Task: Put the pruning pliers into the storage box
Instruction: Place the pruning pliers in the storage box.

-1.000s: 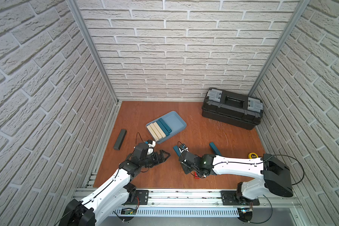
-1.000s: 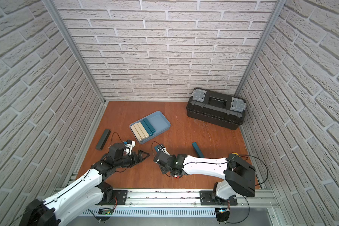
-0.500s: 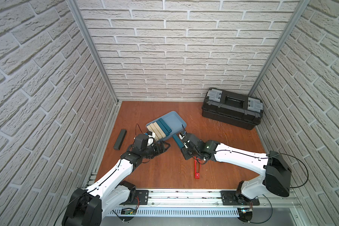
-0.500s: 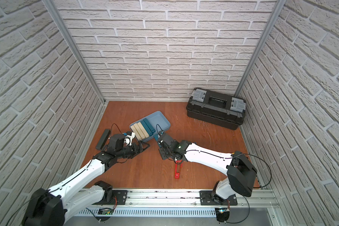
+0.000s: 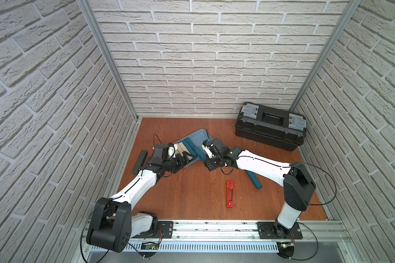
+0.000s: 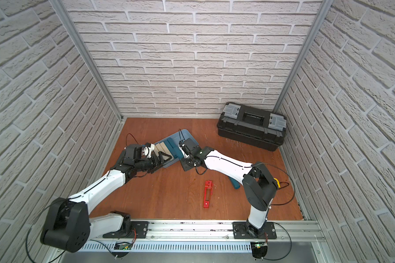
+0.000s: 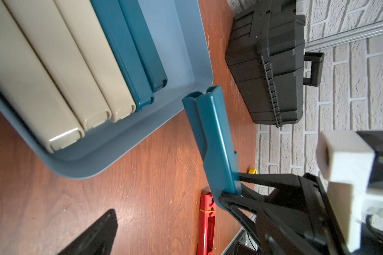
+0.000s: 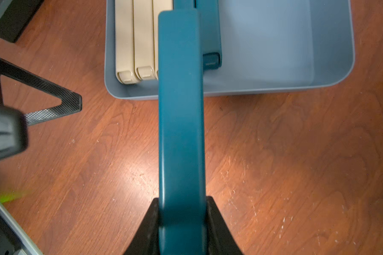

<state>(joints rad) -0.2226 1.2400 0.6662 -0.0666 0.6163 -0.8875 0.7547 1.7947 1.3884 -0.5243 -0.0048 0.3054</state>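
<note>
Since a second ago both arms have swung from the near centre of the table (image 5: 187,195) up to the box (image 5: 201,132); the red piece (image 5: 229,194), then hidden under the right arm, now lies bare near centre. Right gripper (image 8: 181,209) is clamped on one end of a teal bar (image 8: 180,110), forearm stretched low from the right. The bar points far-left, its free end over the box wall (image 8: 274,88), above the bars inside and not down in the box. Left gripper (image 6: 163,158) has jaws spread wide and holds nothing. It sits at the box's near-left corner, forearm low from the near left, one finger (image 8: 53,99) just beside the wall; cannot tell if it touches. Inside, three beige bars (image 7: 53,66) and two teal ones (image 7: 137,55) lie side by side against the left half, right half bare. Another teal bar (image 5: 254,181) lies on the table under the right forearm, well apart from the box. Grey bar (image 5: 140,161) sits left by the wall, beside the left wrist. Toolbox (image 5: 270,132) is far right, open table between it and the box.
</note>
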